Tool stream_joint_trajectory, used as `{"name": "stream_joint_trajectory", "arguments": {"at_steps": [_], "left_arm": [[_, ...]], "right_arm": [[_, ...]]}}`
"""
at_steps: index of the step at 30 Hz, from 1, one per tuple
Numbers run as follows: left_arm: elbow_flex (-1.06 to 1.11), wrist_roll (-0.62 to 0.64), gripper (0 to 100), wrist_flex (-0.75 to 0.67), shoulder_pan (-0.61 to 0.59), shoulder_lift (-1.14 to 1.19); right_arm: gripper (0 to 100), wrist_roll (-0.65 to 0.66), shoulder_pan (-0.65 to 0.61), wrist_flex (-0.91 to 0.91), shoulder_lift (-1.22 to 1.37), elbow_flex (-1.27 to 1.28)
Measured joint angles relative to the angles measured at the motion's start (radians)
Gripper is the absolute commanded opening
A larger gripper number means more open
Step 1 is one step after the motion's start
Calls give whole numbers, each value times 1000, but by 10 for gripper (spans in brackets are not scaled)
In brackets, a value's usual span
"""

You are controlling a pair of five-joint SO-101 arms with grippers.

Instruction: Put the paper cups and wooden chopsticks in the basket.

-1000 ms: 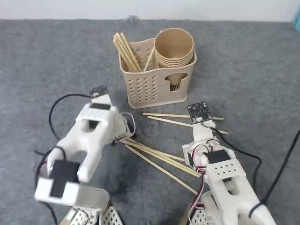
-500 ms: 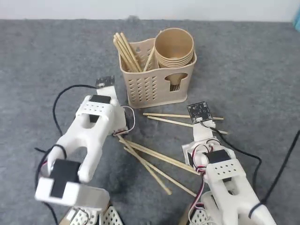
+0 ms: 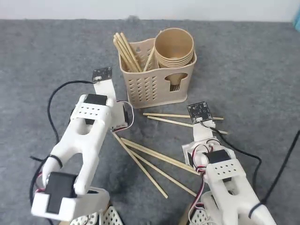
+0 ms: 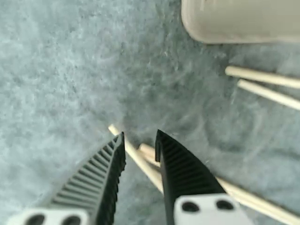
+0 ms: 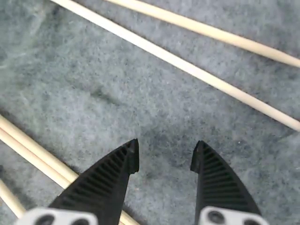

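Several loose chopsticks (image 3: 159, 157) on carpet (image 3: 47, 56), left tool (image 4: 139, 136) over one

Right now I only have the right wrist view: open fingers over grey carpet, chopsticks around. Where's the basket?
Observer: In the high view the basket stands beyond the right gripper, past two loose chopsticks.
Operator: What's in it?
Observer: A stack of paper cups on one side and a bundle of chopsticks on the other.
Operator: And the left arm?
Observer: The left gripper is low over the carpet, fingers slightly apart, with one chopstick's end between them.
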Motion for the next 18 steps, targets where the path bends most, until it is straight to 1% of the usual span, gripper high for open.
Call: {"name": "stream_joint_trajectory", "arguments": {"at_steps": [5,7,15,18], "left_arm": [[52,-23,102,18,0,0],[83,-23,102,-3,0,0],[203,-23,100,-206,0,-2],[222,-23,100,-279,-31,-2]], "right_arm": [[187,0,0,0,0,0],[187,0,0,0,0,0],[187,0,0,0,0,0],[187,0,0,0,0,0]]}}
